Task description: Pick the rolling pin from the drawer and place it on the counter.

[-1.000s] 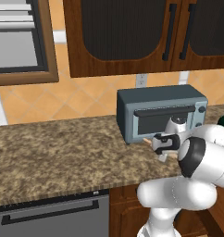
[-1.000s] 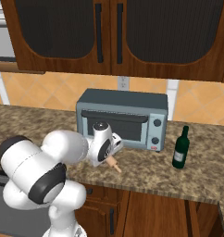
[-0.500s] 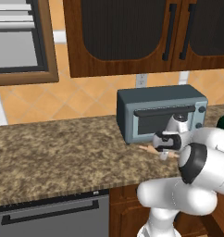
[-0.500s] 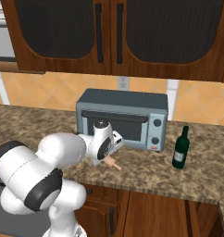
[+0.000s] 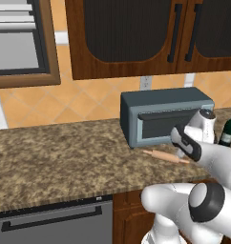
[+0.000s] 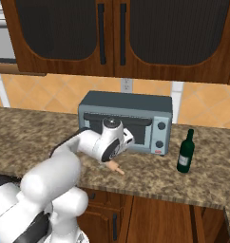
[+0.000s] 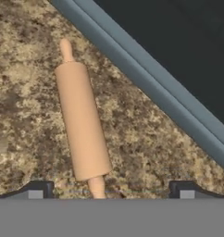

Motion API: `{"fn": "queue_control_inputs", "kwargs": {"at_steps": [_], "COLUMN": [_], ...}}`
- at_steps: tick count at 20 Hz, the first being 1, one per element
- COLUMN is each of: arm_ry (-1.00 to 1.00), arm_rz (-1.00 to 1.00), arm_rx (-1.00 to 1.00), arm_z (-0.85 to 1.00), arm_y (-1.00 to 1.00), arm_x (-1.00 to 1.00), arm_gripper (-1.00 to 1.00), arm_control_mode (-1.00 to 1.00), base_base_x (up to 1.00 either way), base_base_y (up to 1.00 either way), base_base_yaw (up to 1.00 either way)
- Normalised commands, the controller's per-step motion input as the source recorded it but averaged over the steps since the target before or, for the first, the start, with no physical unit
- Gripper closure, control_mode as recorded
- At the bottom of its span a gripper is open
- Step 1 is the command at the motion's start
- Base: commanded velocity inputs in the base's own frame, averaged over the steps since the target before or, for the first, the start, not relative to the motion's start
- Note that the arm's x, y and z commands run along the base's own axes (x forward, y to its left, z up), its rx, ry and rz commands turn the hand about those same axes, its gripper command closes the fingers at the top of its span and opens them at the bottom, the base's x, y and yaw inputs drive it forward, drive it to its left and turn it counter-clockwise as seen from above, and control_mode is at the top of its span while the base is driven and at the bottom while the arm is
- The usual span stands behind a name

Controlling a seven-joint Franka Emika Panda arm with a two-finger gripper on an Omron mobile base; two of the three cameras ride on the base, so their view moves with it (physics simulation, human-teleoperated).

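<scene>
The rolling pin, a light-brown wooden rod with narrow handles, lies flat on the speckled granite counter just in front of the toaster oven. My gripper hovers right above its near handle, open, both fingertips set wide apart and touching nothing. From the left base view the rolling pin rests on the counter beside my gripper. From the right, one handle of the rolling pin pokes out below my gripper. The drawer is open below the counter.
A grey-blue toaster oven stands close behind the pin. A dark green bottle stands to its right. A grey dishwasher front sits under the counter at the left. Dark wood cabinets hang overhead.
My gripper went from closed on the rolling pin to wide open. The pin now lies free on the counter, and the hand has lifted slightly off it.
</scene>
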Motion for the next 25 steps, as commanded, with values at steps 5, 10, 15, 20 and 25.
{"fn": "queue_control_inputs", "kwargs": {"at_steps": [5, 10, 15, 20, 25], "arm_ry": [0.00, -0.06, -0.13, -0.14, 0.00], "arm_rz": [-0.21, -0.21, -0.15, 0.00, 0.00], "arm_rx": [0.01, 0.00, 0.01, -0.05, 0.00], "arm_z": [0.60, 0.68, 0.48, 0.19, -0.06], "arm_y": [-0.51, -0.32, 0.20, 0.76, 0.29], "arm_x": [-0.68, -0.99, -1.00, -0.90, -0.40], "arm_gripper": [-1.00, -1.00, -1.00, -1.00, -1.00], "arm_control_mode": [-1.00, -1.00, -1.00, -1.00, -1.00], "base_base_x": [0.00, 0.00, 0.00, 0.00, 0.00], "base_base_y": [0.00, 0.00, 0.00, 0.00, 0.00], "base_base_yaw": [0.00, 0.00, 0.00, 0.00, 0.00]}}
